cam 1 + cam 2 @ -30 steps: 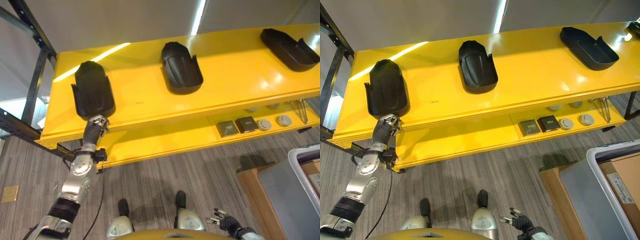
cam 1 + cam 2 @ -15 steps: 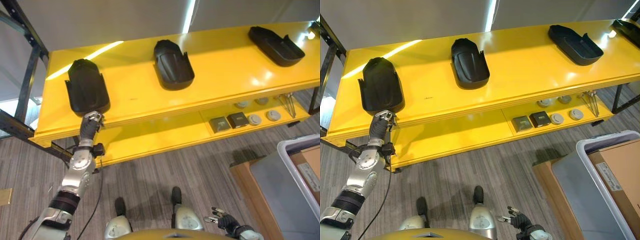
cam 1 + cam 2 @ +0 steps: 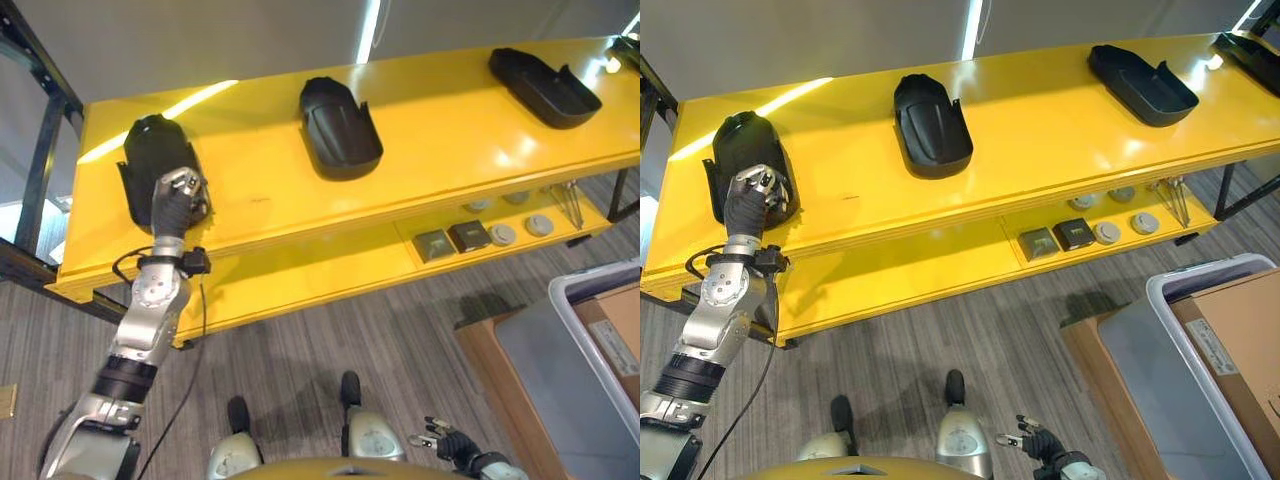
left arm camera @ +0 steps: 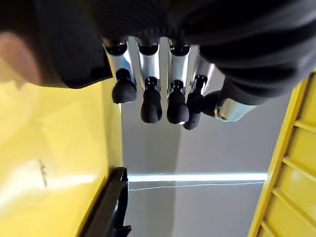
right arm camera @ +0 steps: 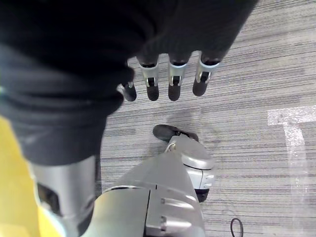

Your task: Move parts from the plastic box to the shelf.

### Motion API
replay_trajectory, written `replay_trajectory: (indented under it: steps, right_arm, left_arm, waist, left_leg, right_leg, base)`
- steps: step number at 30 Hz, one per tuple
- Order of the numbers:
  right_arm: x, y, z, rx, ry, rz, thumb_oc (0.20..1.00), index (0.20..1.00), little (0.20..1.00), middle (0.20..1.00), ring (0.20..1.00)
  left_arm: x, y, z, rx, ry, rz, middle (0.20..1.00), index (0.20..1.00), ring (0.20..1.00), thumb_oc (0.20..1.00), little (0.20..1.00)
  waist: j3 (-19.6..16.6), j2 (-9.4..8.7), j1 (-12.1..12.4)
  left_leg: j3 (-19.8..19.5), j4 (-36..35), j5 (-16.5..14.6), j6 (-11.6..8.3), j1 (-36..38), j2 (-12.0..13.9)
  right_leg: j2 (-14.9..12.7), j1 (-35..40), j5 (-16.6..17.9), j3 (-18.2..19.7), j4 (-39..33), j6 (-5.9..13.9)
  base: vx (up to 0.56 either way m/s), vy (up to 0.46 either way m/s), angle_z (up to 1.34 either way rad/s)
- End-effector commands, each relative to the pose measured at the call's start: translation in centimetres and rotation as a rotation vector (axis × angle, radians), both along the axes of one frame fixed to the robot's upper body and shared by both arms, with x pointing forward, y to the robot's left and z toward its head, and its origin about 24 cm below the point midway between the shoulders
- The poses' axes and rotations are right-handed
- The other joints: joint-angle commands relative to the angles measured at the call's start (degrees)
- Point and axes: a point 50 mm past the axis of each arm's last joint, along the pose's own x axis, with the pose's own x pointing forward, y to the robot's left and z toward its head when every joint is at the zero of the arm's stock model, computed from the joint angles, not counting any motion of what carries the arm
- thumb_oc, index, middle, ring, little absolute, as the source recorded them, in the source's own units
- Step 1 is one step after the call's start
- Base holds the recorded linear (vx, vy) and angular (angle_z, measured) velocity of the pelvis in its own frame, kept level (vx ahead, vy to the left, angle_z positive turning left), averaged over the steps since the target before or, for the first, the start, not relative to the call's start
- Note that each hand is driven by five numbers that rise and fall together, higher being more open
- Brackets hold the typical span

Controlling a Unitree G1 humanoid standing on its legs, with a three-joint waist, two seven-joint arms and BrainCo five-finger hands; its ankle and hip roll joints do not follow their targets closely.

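Left hand closed, holding nothing, over black part at shelf 9 o'clock end; right hand hangs loose-fingered, empty, at 5 o'clock.

Small square and round items are being kept on the lower yellow tier, toward its right end. Grey striped flooring is being seen below.
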Motion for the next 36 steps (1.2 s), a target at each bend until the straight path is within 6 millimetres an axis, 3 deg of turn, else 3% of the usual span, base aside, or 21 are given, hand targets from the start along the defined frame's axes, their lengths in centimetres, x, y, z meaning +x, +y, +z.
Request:
replay_trajectory:
  steps: [1, 9, 12, 21, 29, 36]
  right_arm:
    - [0.6, -0.2, 0.2, -0.012, -0.031, 0.003, 1.0, 1.0, 1.0, 1.0, 1.0]
    - [0.5, 0.0, 0.1, -0.007, -0.03, 0.004, 1.0, 1.0, 1.0, 1.0, 1.0]
    - [0.2, 0.1, 0.0, -0.005, -0.033, -0.011, 1.0, 1.0, 1.0, 1.0, 1.0]
    - [-0.8, 0.2, -0.1, 0.006, -0.027, -0.04, 1.0, 1.0, 1.0, 1.0, 1.0]
    - [-1.5, 0.1, -0.3, 0.005, -0.001, -0.043, 1.0, 1.0, 1.0, 1.0, 1.0]
    - [-1.5, 0.1, -0.4, 0.004, 0.014, -0.032, 1.0, 1.0, 1.0, 1.0, 1.0]
  left_arm:
    - [0.8, 1.4, 2.1, 0.047, -0.067, 0.028, 0.2, 0.2, 0.2, 0.2, 0.2]
    - [0.2, 0.1, 1.8, 0.055, -0.094, -0.112, 0.2, 0.2, 0.2, 0.2, 0.2]
    - [-1.4, -1.2, 2.2, 0.086, -0.126, -0.203, 0.2, 0.2, 0.2, 0.2, 0.2]
    - [-3.7, -0.3, 0.3, 0.069, -0.085, -0.189, 0.2, 0.2, 0.2, 0.2, 0.2]
    - [-3.4, 1.4, -2.0, 0.093, 0.017, -0.041, 0.2, 0.2, 0.2, 0.2, 0.2]
    - [-2.0, 1.8, -2.5, 0.101, 0.047, 0.022, 0.2, 0.2, 0.2, 0.2, 0.2]
  waist:
    - [1.07, -0.22, 0.68]
    - [1.47, -0.22, 1.09]
    - [1.75, -0.06, 1.78]
    - [1.36, 0.09, 3.25]
    - [0.42, 0.06, 3.42]
    - [0.06, -0.27, 2.55]
  left_leg:
    - [-0.91, 4.84, -2.83, 0.23, -1.47, 3.3]
    - [-0.97, 5.06, -3.0, 0.23, -1.8, 3.24]
    - [-1.23, 5.01, -3.04, 0.24, -1.73, 3.02]
    - [-1.74, 5.14, -3.36, 0.24, -1.12, 2.73]
    - [-1.64, 5.25, -3.66, 0.17, 0.08, 2.79]
    - [-1.08, 5.34, -3.79, 0.1, 0.88, 3.14]
  right_leg:
    - [-4.63, 0.87, -2.78, 1.54, 2.68, 3.01]
    - [-4.7, 0.85, -2.74, 1.49, 2.52, 3.02]
    - [-4.83, 1.17, -2.44, 1.19, 2.1, 3.07]
    - [-5.29, 2.74, -2.41, 0.13, 1.49, 3.23]
    - [-5.57, 3.99, -2.65, -0.23, 1.52, 3.41]
    - [-5.47, 4.18, -2.85, 0.22, 1.94, 3.47]
  base:
    - [0.01, -0.005, 0.03]
    - [0.0, 0.0, 0.0]
    - [0.0, 0.0, 0.0]
    - [0.01, 0.001, 0.01]
    - [0.04, 0.008, 0.08]
    - [0.02, 0.001, -0.01]
